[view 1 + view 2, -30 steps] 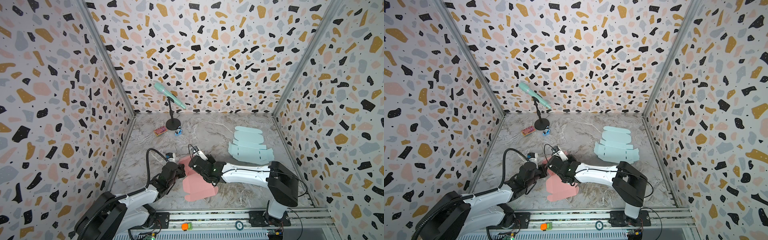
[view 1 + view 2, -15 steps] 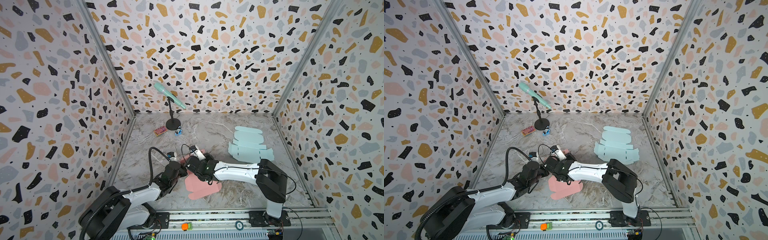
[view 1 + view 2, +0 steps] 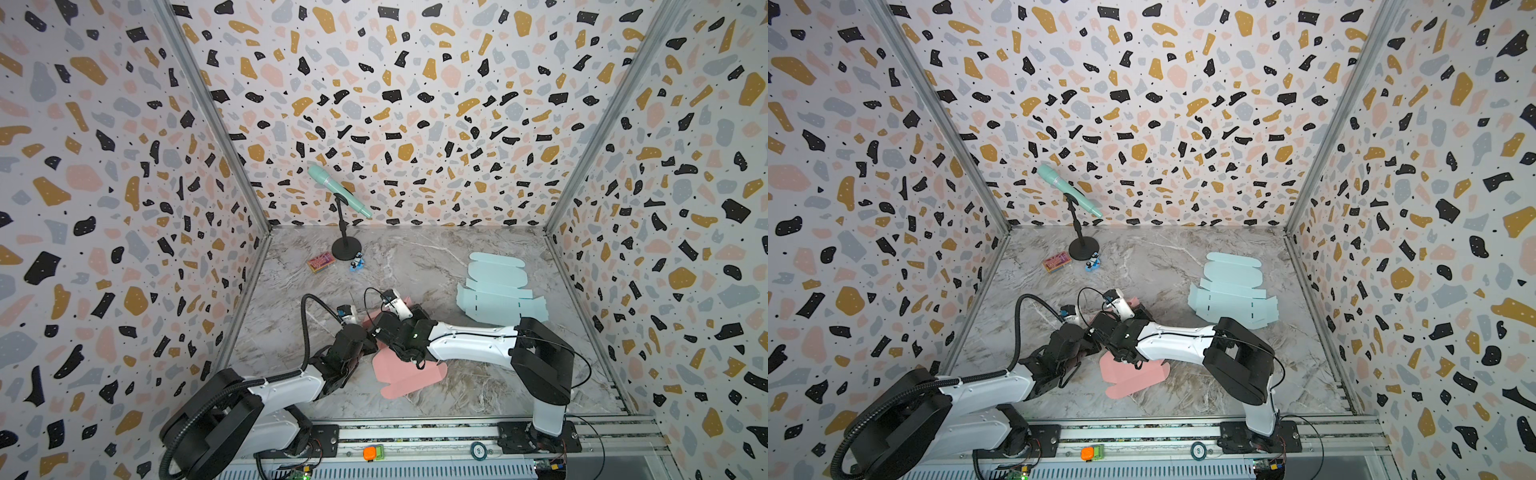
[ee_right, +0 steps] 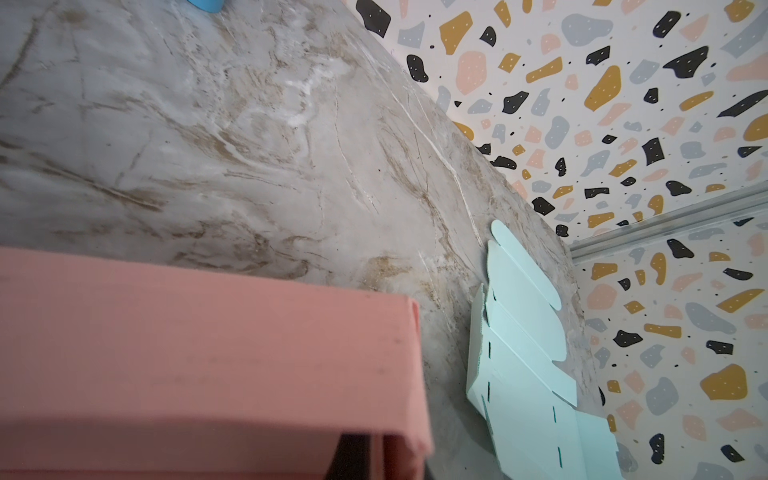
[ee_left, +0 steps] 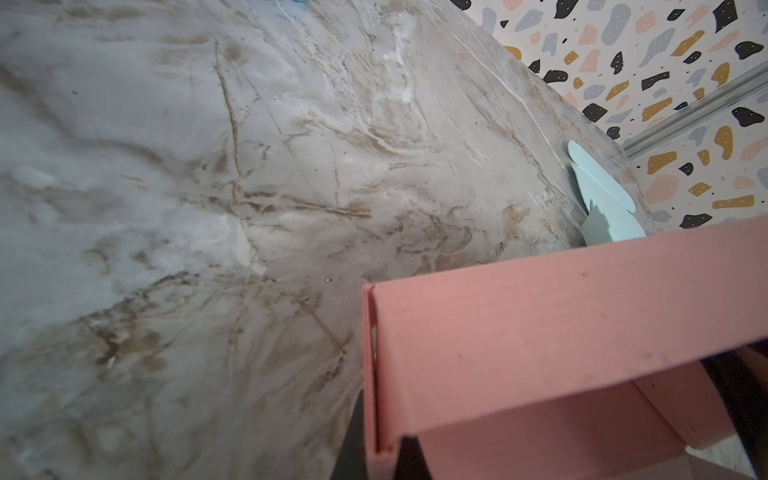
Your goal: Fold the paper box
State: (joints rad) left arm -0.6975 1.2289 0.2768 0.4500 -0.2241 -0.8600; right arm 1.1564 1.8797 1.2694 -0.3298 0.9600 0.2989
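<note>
The half-folded pink box [image 3: 409, 376] lies at the worktop's [image 3: 457, 266] front middle, where the left tool [image 3: 366, 337] and right tool [image 3: 380, 330] meet, each pinched shut on its raised wall.

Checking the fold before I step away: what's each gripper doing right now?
Left gripper: closed, seemingly pinching the half-folded pink paper box.
Right gripper: closed, seemingly on the same box; fingertips mostly hidden.

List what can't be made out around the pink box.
- left gripper and right gripper: jaws hidden beneath their wrists in both top views, barely showing in the wrist views.
- pink box: middle covered by the right arm in top views.
- small blue object at the back: too small to identify.
</note>
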